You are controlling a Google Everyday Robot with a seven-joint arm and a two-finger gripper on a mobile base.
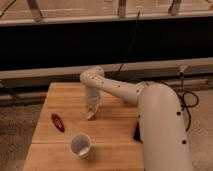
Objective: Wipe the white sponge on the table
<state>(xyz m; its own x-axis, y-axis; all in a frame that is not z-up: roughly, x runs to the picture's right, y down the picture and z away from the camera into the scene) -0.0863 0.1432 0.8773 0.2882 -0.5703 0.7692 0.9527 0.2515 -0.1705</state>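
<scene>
White sponge (90,116) is seen as a small pale lump at the lower tip of the hand (91,110), resting on the desk (117,125) near the middle of its top. The hand is pointed straight down onto it. The hand is shut, but whether it is clamped on the white sponge cannot be told, since the two blend into one pale shape.

From the hand, the white arm (117,87) rises toward 12 o'clock to a rounded joint. It then runs toward 4 o'clock into a thick white segment at the desk's right edge.

A small flat dark-red object (57,122) lies on the wood between 8 and 9 o'clock from the hand, well apart from it. A round white cup (80,145) stands upright between 6 and 7 o'clock, near the front edge, its opening facing up.

The desk is of light-brown planks. Black cables (189,102) are seen on the floor at 3 o'clock beyond the arm, and a dark wall band (60,45) is seen at 12 o'clock.
</scene>
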